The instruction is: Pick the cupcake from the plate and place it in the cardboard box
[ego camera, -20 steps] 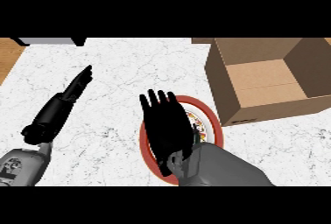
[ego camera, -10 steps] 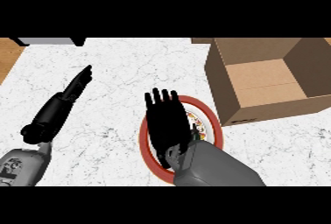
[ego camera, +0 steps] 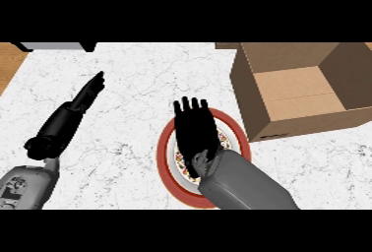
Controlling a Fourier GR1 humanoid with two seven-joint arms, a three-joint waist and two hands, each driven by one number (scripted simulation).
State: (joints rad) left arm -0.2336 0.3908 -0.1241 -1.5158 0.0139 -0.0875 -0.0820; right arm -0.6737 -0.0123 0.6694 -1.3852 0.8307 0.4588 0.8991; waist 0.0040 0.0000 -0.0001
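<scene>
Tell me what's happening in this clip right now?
The robot's right hand is spread flat, fingers straight, over the red-rimmed plate on the marble counter, covering most of it; the cupcake itself cannot be made out under the hand. Nothing is grasped yet. The open cardboard box stands beside the plate, to its upper right. The left hand lies straight over the counter at the view's left, away from both.

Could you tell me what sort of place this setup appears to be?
Probably a kitchen counter: a white marbled countertop with a wooden strip at its left edge, a red-rimmed plate under the right robot hand, and an open cardboard box beside it.
</scene>
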